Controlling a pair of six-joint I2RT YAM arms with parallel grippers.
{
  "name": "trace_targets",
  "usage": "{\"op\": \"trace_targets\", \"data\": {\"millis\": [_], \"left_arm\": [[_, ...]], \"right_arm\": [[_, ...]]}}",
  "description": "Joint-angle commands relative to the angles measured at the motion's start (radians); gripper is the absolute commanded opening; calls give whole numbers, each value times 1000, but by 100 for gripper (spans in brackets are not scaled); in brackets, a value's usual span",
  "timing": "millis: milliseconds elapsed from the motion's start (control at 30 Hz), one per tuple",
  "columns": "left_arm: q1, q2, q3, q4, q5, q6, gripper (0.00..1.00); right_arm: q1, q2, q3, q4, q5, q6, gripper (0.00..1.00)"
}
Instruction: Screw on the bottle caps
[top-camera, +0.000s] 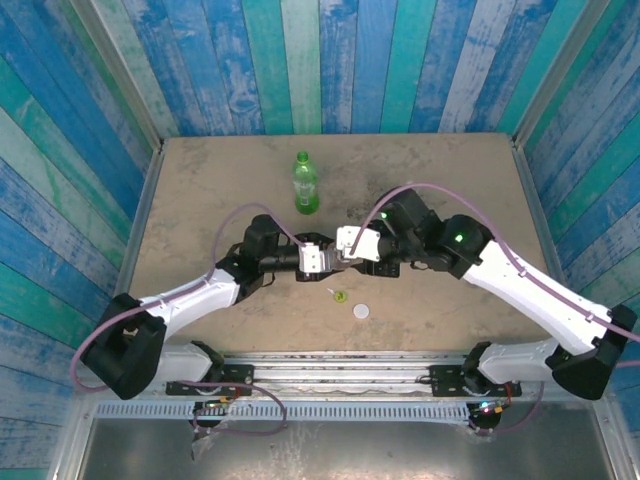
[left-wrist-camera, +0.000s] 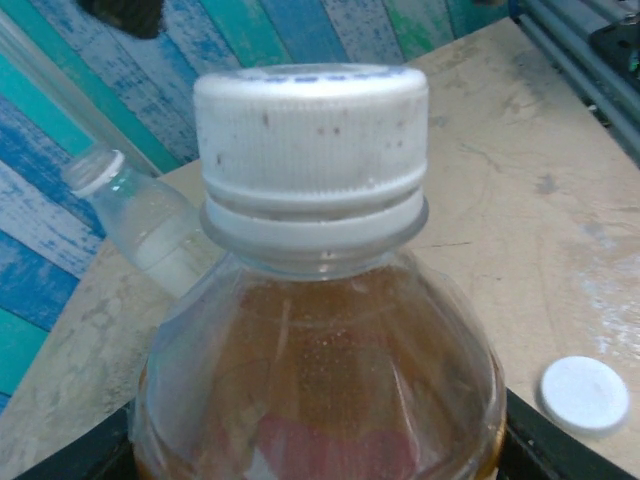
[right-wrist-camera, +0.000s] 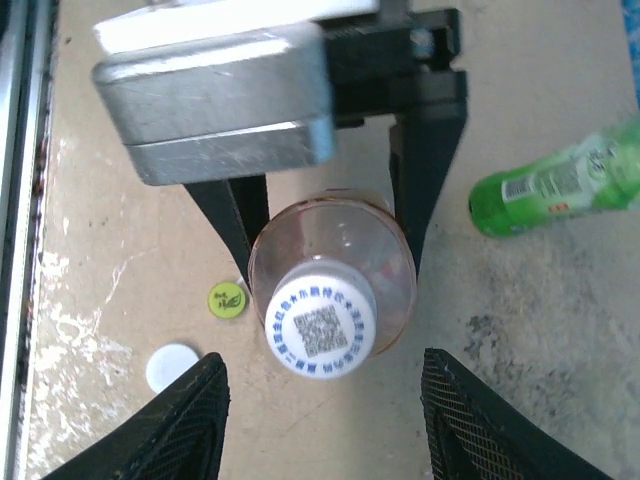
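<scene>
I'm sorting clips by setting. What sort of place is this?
Probably a robot test booth, not a home: a tan table fenced by walls of blue-green planks, with a left arm and right arm mounted at a metal rail.

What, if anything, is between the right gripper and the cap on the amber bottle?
Nothing visible. The white cap sits inside the open right gripper, clear of both fingers; the left gripper clamps the amber bottle below it.

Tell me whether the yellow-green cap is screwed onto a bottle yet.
No, the yellow-green cap lies loose on the table, near a white cap that is also loose.
</scene>
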Motion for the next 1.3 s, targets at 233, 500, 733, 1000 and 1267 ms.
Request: {"op": "trace_targets", "data": {"millis": [233,500,733,1000,1267], "left_arm": [[5,-6,30,-65,39,30,55],[5,-3,34,-65,37,25,55],[6,1,34,-61,27,20,55],[5,1,5,78,-62,-57,55],[6,-14,-10,119,-118,-72,55]], "right_arm": [[39,59,43,-58,33,-126,46],[39,84,49,-58,32,-117,39],[39,93,55,-56,33,-99,18],[38,61,-4,137,210,420,1],[38,-23,-137,267,388,1196,0]]}}
